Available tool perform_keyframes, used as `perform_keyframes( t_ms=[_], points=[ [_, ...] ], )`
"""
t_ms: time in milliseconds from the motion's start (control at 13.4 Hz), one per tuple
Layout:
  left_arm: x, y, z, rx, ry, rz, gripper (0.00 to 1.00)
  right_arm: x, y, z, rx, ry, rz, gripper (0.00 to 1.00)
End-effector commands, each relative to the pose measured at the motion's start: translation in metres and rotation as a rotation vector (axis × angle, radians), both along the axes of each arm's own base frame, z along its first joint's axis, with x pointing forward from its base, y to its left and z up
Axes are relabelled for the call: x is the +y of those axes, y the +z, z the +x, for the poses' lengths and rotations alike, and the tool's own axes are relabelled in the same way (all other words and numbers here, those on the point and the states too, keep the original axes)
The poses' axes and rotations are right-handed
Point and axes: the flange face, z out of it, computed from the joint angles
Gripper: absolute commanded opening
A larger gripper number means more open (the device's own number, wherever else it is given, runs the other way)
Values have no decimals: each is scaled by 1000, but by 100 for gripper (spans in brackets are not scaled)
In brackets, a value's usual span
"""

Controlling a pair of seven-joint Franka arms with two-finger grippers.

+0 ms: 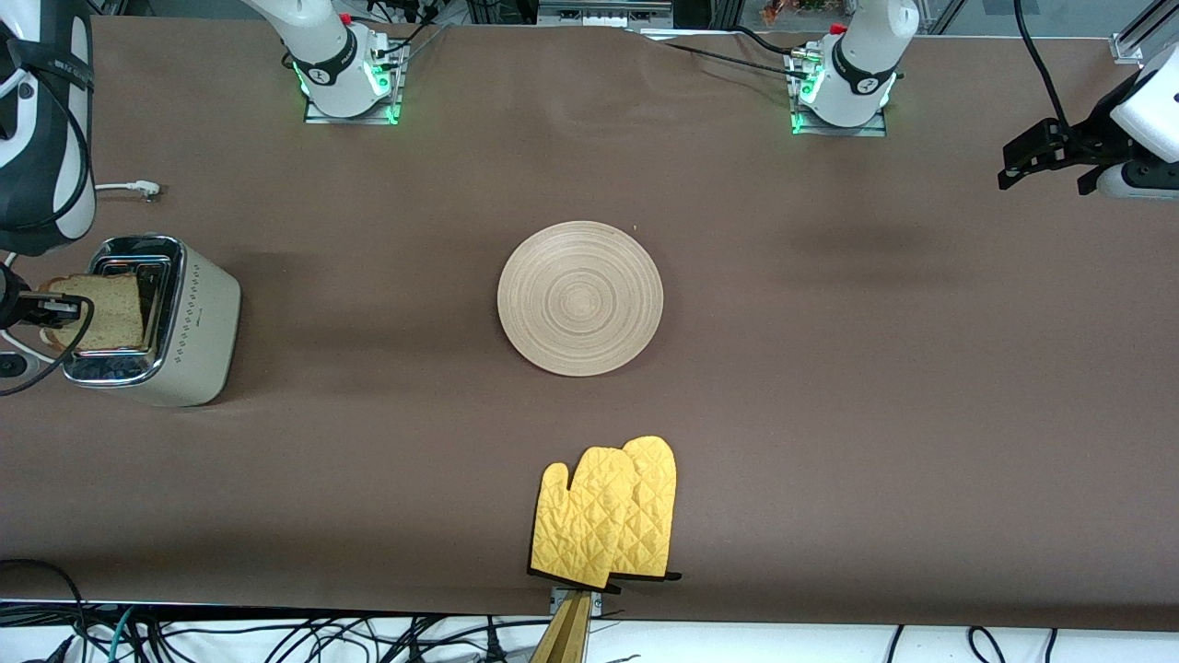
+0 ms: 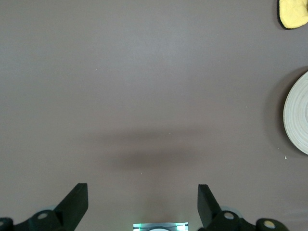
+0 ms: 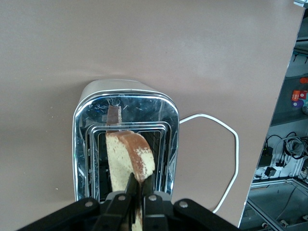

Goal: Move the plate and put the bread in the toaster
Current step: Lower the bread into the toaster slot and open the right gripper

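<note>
Two tools, right tool (image 3: 136,192) pinching bread (image 3: 129,161) over toaster (image 1: 189,322), left tool (image 2: 143,204) agape, idle, no legible writing.

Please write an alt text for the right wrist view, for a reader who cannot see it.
The right gripper, shut on the bread, holds the slice upright over a slot of the chrome-topped toaster. The toaster stands on a brown table, its white cord looping beside it.

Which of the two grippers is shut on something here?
The right gripper, over the toaster, pinches the bread. The left gripper hangs open above bare table, holding nothing.
</note>
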Motion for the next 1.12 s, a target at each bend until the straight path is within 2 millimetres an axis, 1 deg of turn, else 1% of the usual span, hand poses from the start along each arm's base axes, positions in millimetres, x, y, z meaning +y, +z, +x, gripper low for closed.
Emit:
perform_keyframes(
  t_ms=[0, 75, 150, 224, 374, 449, 598, 823, 898, 972, 1047],
  points=[
    [-2, 8, 0, 3, 6, -13, 100, 2, -5, 1, 7, 12, -14, 0],
    [-2, 8, 0, 3, 6, -13, 100, 1, -5, 2, -1, 6, -10, 67],
    [-2, 8, 0, 3, 6, -13, 100, 1, -3, 3, -9, 1, -5, 100],
    [-2, 8, 0, 3, 6, -13, 100, 5, 0, 1, -5, 3, -2, 100],
    [-2, 8, 0, 3, 6, -13, 100, 8, 9, -3, -1, 3, 4, 100],
    [-2, 8, 0, 3, 6, -13, 100, 11, 21, -7, -3, 9, 11, 100],
    [-3, 8, -1, 5, 6, -13, 100, 32, 34, -14, 23, 17, 36, 100],
    [-2, 7, 0, 6, 6, -13, 100, 71, 76, -31, 64, 32, 104, 100],
    [-2, 7, 0, 6, 6, -13, 100, 87, 94, -37, 81, 31, 127, 100],
    [-2, 7, 0, 6, 6, -13, 100, 95, 112, -35, 47, 37, 177, 100],
    [-2, 7, 0, 6, 6, -13, 100, 107, 133, -34, 5, 46, 256, 100]
  ],
)
